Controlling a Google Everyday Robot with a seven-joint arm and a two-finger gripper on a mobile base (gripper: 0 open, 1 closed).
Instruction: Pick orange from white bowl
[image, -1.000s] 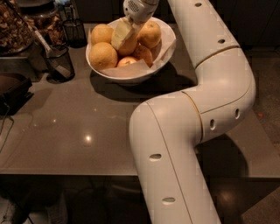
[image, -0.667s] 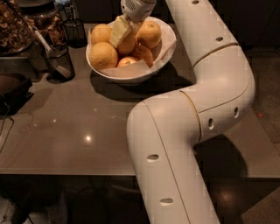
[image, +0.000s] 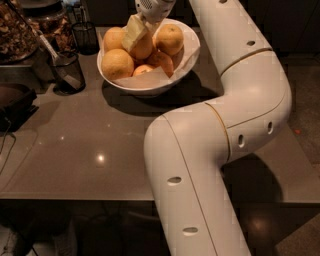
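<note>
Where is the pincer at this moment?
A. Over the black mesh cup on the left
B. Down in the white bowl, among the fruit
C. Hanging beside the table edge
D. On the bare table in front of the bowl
B: the pincer is inside the rim of the white bowl, against an orange in the middle of the pile, well apart from the black mesh cup.

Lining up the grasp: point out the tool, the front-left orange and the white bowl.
tool (image: 133, 39): camera view, its pale lower end, over the bowl's fruit.
front-left orange (image: 117, 64): camera view, middle of its skin.
white bowl (image: 150, 86): camera view, front outer wall.
</note>
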